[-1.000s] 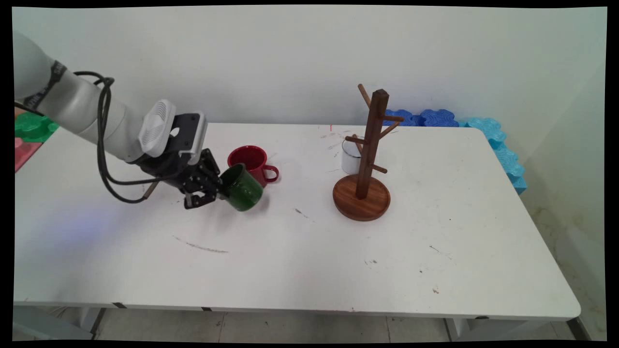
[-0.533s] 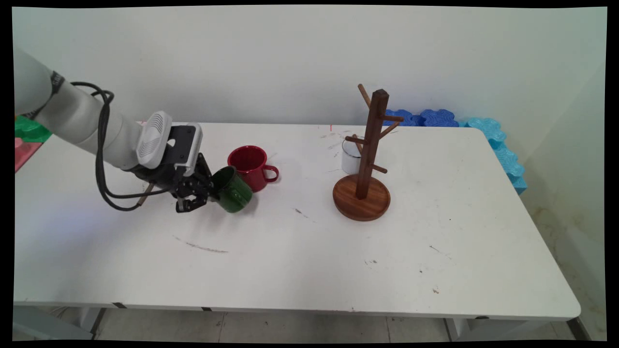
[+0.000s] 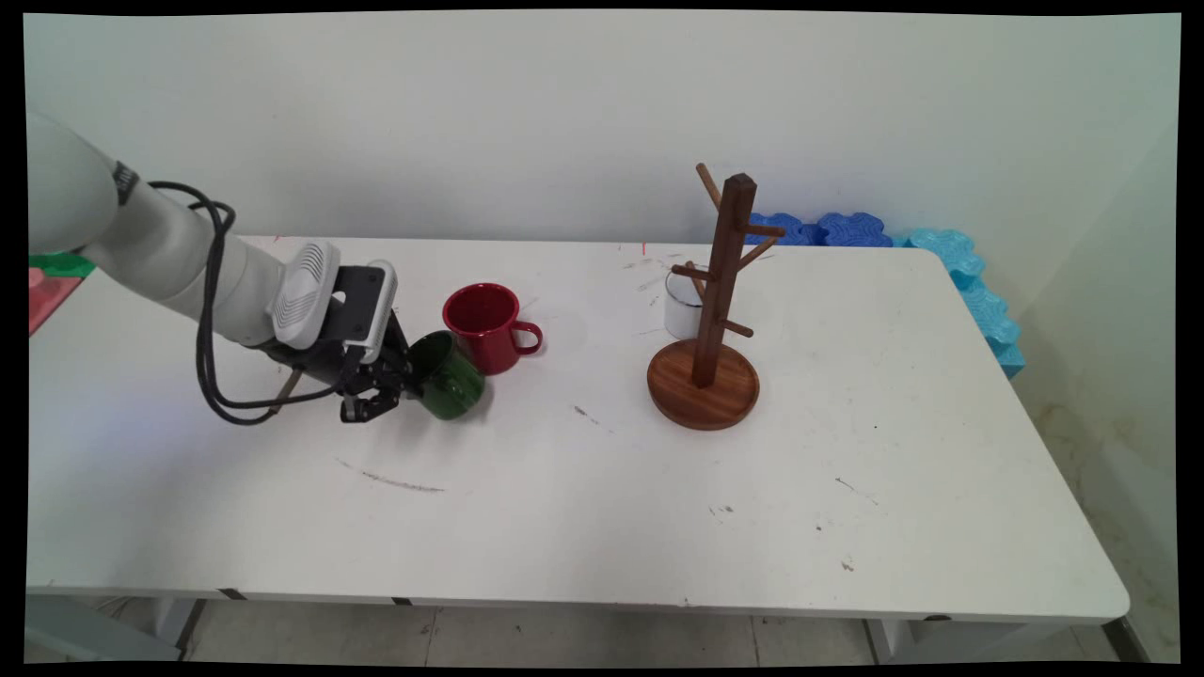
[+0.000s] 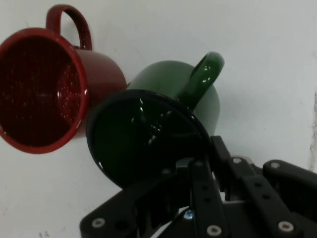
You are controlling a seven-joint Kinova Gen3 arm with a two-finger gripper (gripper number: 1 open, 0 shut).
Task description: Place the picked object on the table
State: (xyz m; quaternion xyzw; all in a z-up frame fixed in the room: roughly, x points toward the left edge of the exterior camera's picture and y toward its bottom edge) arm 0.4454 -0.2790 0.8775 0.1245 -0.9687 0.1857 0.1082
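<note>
Green mug (image 3: 450,376) in pincer (image 3: 400,387)

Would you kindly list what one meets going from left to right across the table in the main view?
Gripper → green mug → red mug → white mug → wooden mug stand → blue foam pieces at the far right edge.
</note>
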